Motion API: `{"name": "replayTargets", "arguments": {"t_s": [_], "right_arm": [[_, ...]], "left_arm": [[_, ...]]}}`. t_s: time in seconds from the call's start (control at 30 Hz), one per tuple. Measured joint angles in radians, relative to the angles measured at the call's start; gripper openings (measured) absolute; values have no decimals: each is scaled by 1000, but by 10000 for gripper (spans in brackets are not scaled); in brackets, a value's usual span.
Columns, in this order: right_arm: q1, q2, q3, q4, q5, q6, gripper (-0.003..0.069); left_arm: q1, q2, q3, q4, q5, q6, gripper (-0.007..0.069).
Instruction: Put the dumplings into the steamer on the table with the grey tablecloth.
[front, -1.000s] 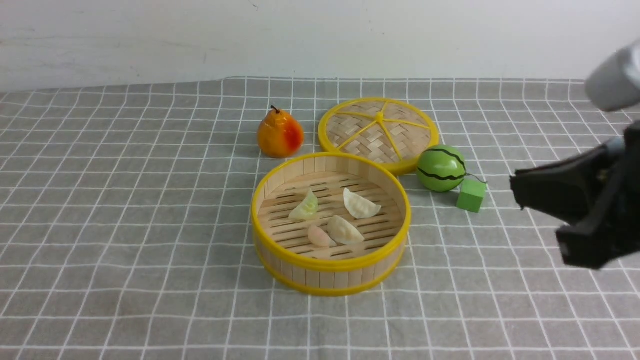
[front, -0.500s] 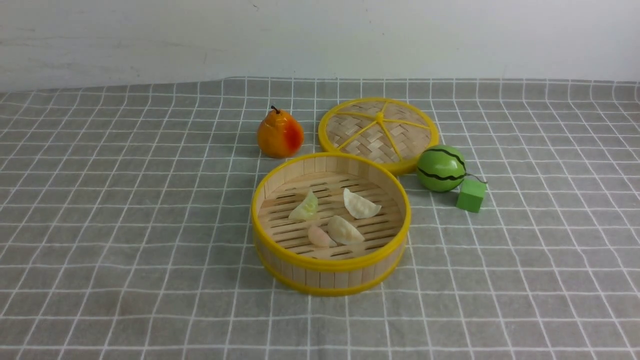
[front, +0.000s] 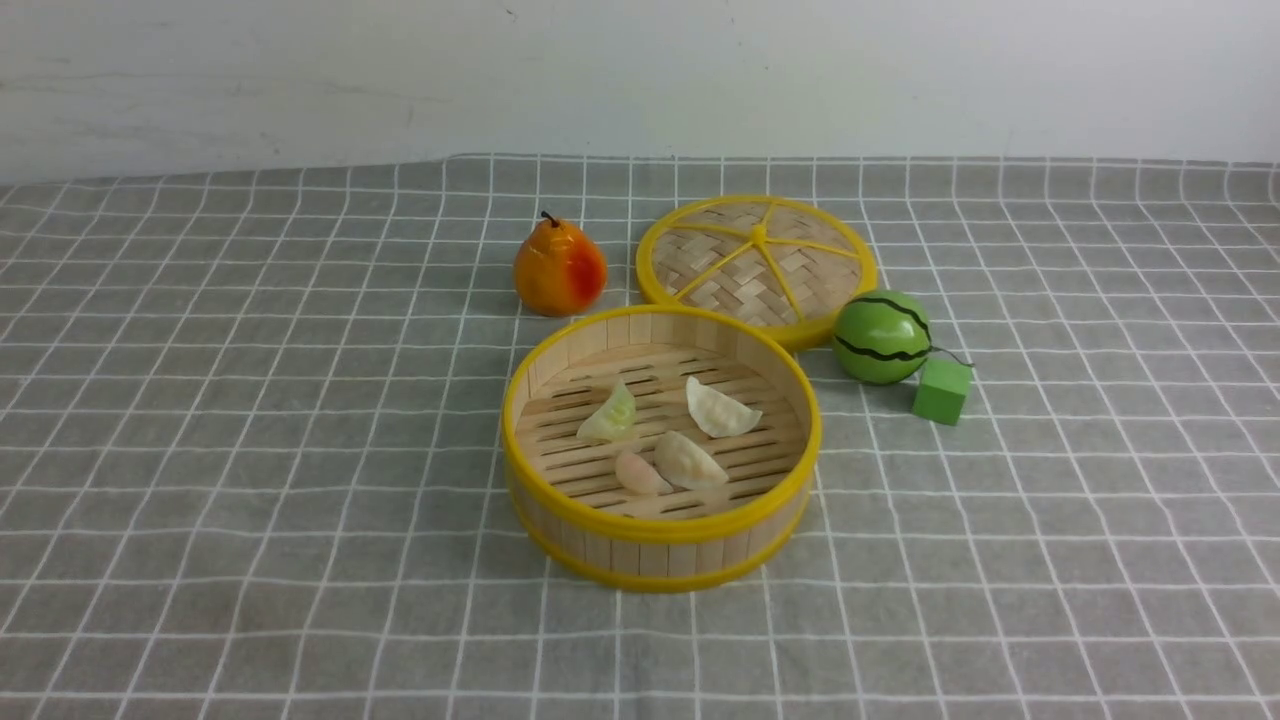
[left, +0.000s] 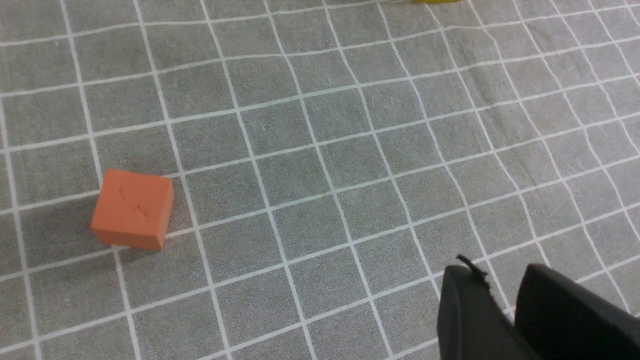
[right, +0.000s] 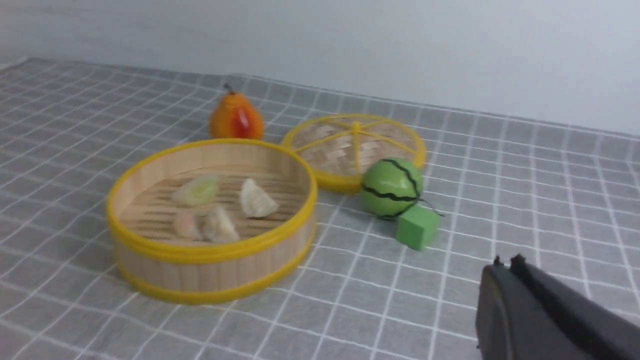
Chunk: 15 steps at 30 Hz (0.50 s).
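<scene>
The steamer (front: 660, 560) stands mid-table on the grey tablecloth (front: 250, 450). All four dumplings lie on its slatted floor: the pale green one (front: 610, 415), a cream one (front: 722, 408), a second cream one (front: 688, 460) and the pinkish one (front: 640, 473) touching it. The right wrist view also shows the steamer (right: 210, 270) with the dumplings inside. Neither gripper shows in the front view. My left gripper (left: 500, 280) is part open and empty over bare cloth. My right gripper (right: 506, 262) is shut and empty, off to the steamer's right and nearer me.
The flat woven lid (front: 757, 265) lies behind the steamer. A toy pear (front: 559, 268) stands at the lid's left. A toy watermelon (front: 883, 337) and a green cube (front: 942, 390) sit to the steamer's right. An orange cube (left: 133, 209) lies near my left gripper.
My right arm, at the right edge one second ago, has drawn out of the front view. The steamer and dumplings have not moved.
</scene>
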Motion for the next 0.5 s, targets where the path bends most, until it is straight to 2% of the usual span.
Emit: {"name": "replayTargets", "arguments": {"t_s": [0.13, 0.23, 0.33, 0.5], "right_arm": [[-192, -119, 144, 36, -73, 10, -22], [-294, -151, 225, 57, -114, 16, -22], [-340, -154, 298, 66, -147, 24, -22], [-343, -155, 366, 68, -156, 45, -22]], "left_arm": [[0, 0, 0, 0, 0, 0, 150], [0, 0, 0, 0, 0, 0, 150], [0, 0, 0, 1, 1, 0, 150], [0, 0, 0, 1, 1, 0, 150]]}}
